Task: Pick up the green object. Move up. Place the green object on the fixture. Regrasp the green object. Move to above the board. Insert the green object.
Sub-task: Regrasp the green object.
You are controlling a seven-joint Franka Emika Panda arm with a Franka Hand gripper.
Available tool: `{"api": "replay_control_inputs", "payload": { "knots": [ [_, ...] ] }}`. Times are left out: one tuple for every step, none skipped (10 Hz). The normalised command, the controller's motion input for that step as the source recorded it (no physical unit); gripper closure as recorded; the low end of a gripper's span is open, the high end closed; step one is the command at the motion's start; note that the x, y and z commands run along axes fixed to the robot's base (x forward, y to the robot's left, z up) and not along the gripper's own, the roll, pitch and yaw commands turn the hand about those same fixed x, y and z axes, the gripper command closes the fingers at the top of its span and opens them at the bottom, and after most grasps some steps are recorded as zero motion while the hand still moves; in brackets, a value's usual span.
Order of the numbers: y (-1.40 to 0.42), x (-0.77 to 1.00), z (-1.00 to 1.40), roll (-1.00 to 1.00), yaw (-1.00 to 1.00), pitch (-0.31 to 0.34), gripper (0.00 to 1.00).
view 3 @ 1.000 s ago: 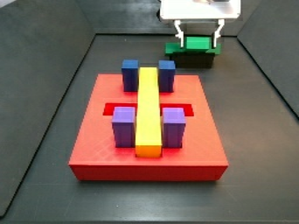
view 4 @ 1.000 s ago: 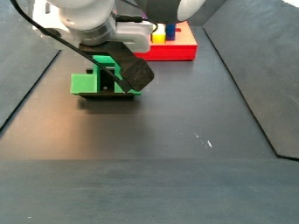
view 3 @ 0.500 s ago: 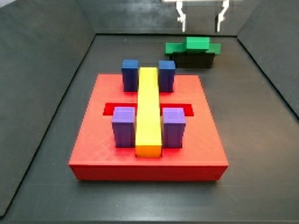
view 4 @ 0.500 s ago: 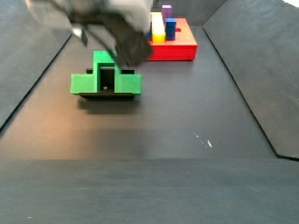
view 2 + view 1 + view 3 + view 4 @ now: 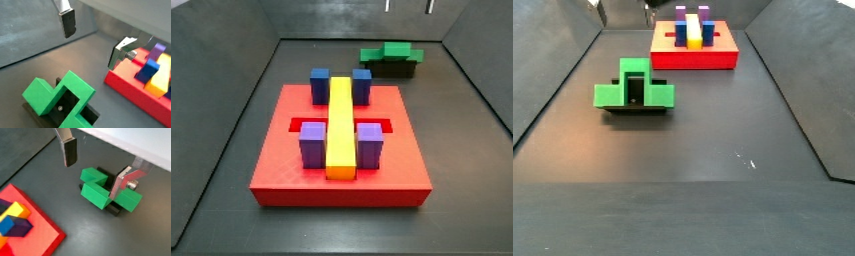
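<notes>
One green object (image 5: 633,88) sits on the one dark fixture (image 5: 117,208) — apart from the red board (image 5: 339,145), which carries one yellow bar (image 5: 341,125), two blue blocks and two purple ones. The gripper (image 5: 97,168) hangs above, jaws open — empty.

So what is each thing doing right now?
green object: resting on the fixture, not held.
fixture: on the floor, under the green object.
gripper: jaws open, empty, raised above the green object.
board: flat on the floor, its blocks in place.
</notes>
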Motion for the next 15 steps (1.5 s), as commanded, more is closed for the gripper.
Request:
{"api": "replay_control_inputs", "payload": {
  "knots": [
    [-0.34, 0.14, 0.05, 1.00, 0.00, 0.140, 0.00],
    [-0.34, 0.12, 0.05, 1.00, 0.00, 0.149, 0.00],
    [-0.35, 0.11, 0.05, 1.00, 0.00, 0.157, 0.00],
    [-0.35, 0.17, 0.03, 1.00, 0.00, 0.109, 0.00],
    [-0.36, 0.17, 0.01, 1.00, 0.00, 0.094, 0.00],
    [-0.34, 0.17, 0.03, 1.00, 0.00, 0.089, 0.00],
    [-0.34, 0.16, 0.03, 1.00, 0.00, 0.089, 0.00],
    [-0.34, 0.17, 0.03, 1.00, 0.00, 0.086, 0.00],
    [-0.33, 0.17, 0.03, 1.00, 0.00, 0.086, 0.00],
    [-0.33, 0.17, 0.03, 1.00, 0.00, 0.089, 0.00],
    [-0.33, 0.17, 0.03, 1.00, 0.00, 0.083, 0.00],
    [-0.10, 0.29, -0.06, 1.00, 0.00, 0.011, 0.00],
    [0.26, 0.41, -0.22, 0.62, 0.17, 0.000, 0.00],
    [0.03, 0.40, -0.30, 0.90, 0.21, 0.060, 0.00],
    [0.02, 0.39, -0.23, 0.96, 0.20, 0.077, 0.00]
  ]
}}
